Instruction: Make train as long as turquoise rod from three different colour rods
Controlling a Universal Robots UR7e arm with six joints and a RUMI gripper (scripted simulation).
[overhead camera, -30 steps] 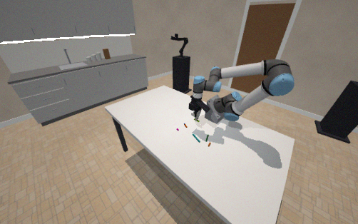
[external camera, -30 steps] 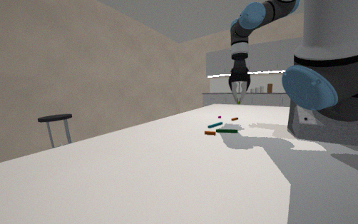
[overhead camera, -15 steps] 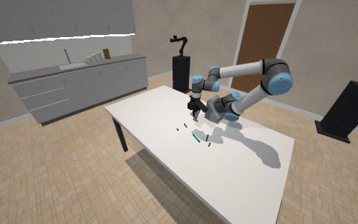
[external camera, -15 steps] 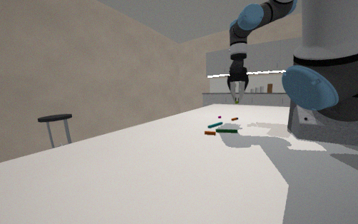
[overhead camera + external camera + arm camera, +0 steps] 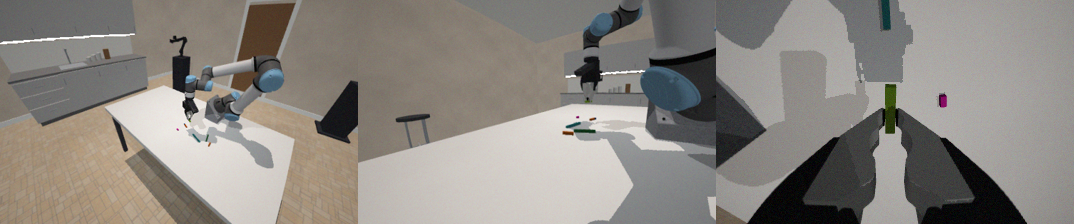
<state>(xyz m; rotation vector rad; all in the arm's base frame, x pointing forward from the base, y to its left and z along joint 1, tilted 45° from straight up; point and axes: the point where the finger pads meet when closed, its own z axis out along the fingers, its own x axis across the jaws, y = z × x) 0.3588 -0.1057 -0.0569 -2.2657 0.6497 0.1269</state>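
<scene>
The fingers (image 5: 189, 116) (image 5: 587, 98) are closed on the lime rod (image 5: 190, 120) (image 5: 586, 102) (image 5: 890, 97), carrying it above the tabletop (image 5: 153, 118) (image 5: 500, 171), beyond the near orange rod (image 5: 185, 125) (image 5: 592, 119) as seen from the turquoise rod (image 5: 196, 138) (image 5: 573, 125) (image 5: 885, 15). That orange rod has the blue rod (image 5: 184, 124) (image 5: 595, 118) at its end farther from the turquoise rod; with the lime rod they would make the full length.

The blue end looks the better place to join, since the other faces the turquoise rod. Line the lime rod up with the pair before going down, lower it level, then close any gap with a light push along the line — a sideways nudge could knock the short blue rod askew. Open only slightly, rise straight up, and keep well off the magenta rod (image 5: 177, 129) (image 5: 578, 117) (image 5: 943, 100), away to one side of the turquoise rod's line.

The wrist view cuts off the turquoise rod and shows neither orange nor blue — probably covered by the lime rod. Whether blue and orange truly touch is too small to tell.

The gripper (image 5: 189, 117) (image 5: 587, 98) (image 5: 890, 110) has turned and carried the lime rod (image 5: 190, 120) (image 5: 588, 101) (image 5: 890, 95) farther from the arm's base (image 5: 212, 115) (image 5: 679, 140), apparently nearer the magenta rod (image 5: 177, 129) (image 5: 578, 117) (image 5: 943, 100).
</scene>
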